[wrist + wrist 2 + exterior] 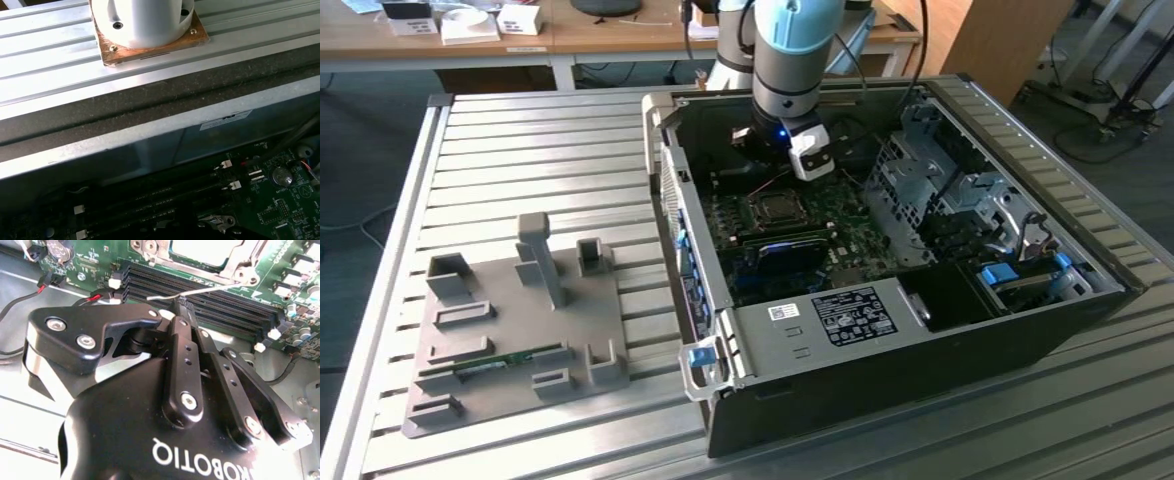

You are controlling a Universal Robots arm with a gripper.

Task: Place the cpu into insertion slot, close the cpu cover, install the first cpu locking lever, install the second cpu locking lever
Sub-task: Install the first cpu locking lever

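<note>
The open computer case (881, 380) holds the green motherboard (834, 225). On it sits the insertion slot (775, 208). In the second wrist view the cpu (200, 247) shows a pale silver top, and the cpu cover (240, 267) lies flat around it. A thin silver locking lever (210, 288) slants out from the socket over the black memory slots (225, 302). My gripper (179, 307) is shut, with its black fingertips right at the lever's free end. I cannot tell whether they clamp it. In the exterior view the gripper (769, 160) hangs just beyond the socket.
A grey fixture plate (520, 330) carrying a green memory stick (494, 365) lies on the slatted metal table at the exterior view's left. A drive cage (947, 190) fills the case at the exterior view's right. Red and black cables (50, 282) run beside the gripper. The arm's base (145, 20) stands behind the case wall.
</note>
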